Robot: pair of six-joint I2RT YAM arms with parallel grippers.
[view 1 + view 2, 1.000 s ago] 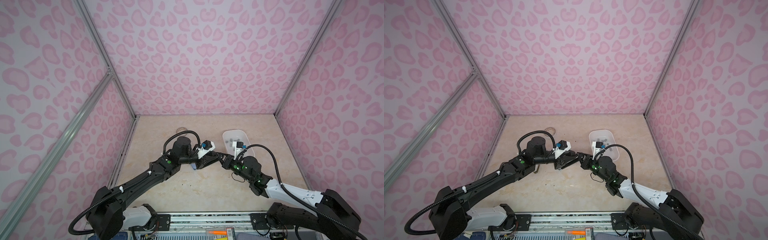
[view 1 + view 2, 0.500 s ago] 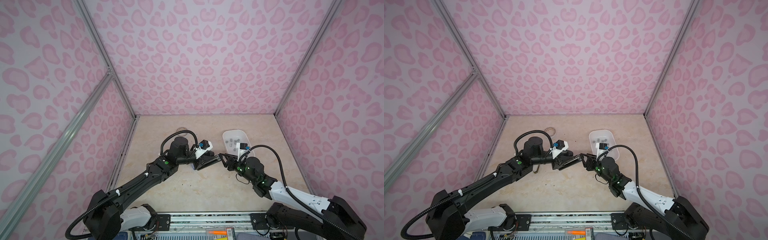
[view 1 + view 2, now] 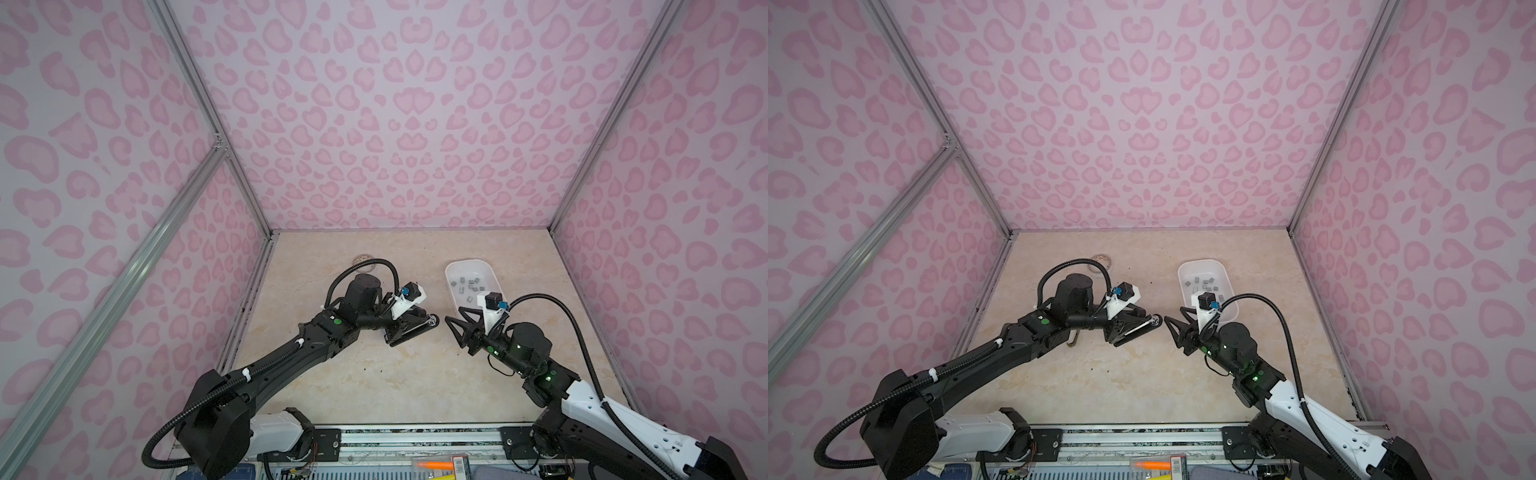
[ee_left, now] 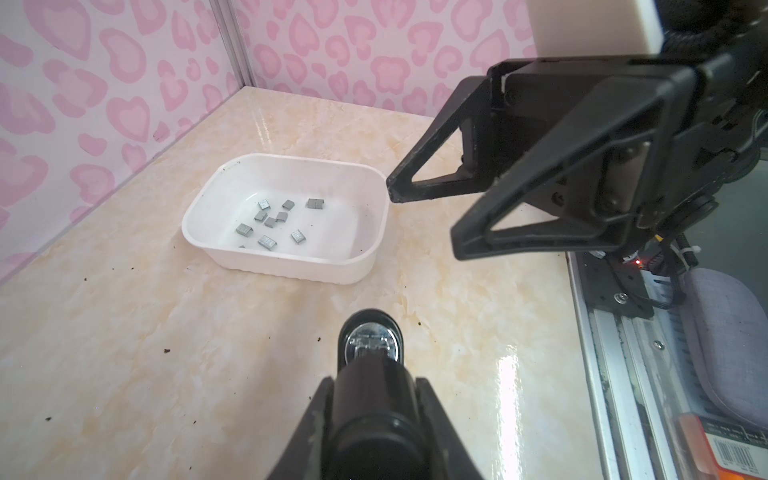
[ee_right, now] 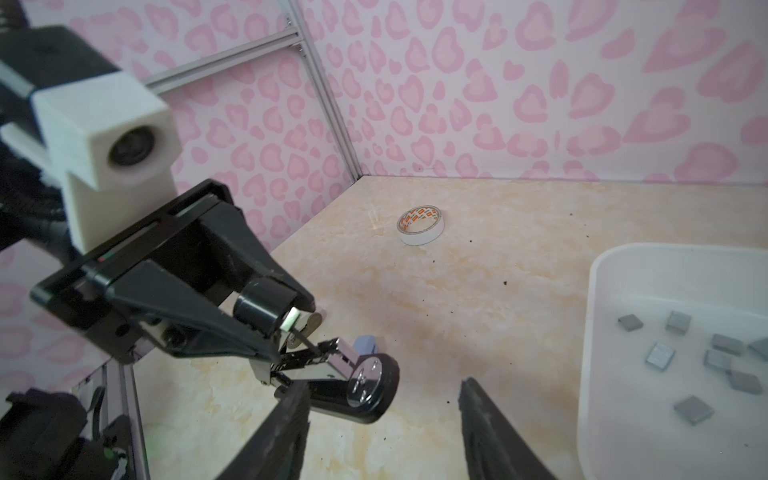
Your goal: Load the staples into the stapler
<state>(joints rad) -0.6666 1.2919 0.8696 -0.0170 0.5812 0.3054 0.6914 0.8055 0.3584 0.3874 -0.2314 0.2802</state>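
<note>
Clamping the stapler (image 5: 365, 388), the left hand (image 3: 413, 328) hides most of it; right hand (image 4: 424, 222) stands apart, empty.

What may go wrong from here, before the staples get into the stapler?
The staples are tiny and loose in the tray; the open right gripper may miss or drop one.
The stapler hangs in the left gripper alone; pushing a strip in may twist it.

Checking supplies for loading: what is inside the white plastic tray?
Small grey metal staple strips, about ten, lie scattered in the white rectangular plastic tray. In both top views the right wrist camera covers its near end.
</note>
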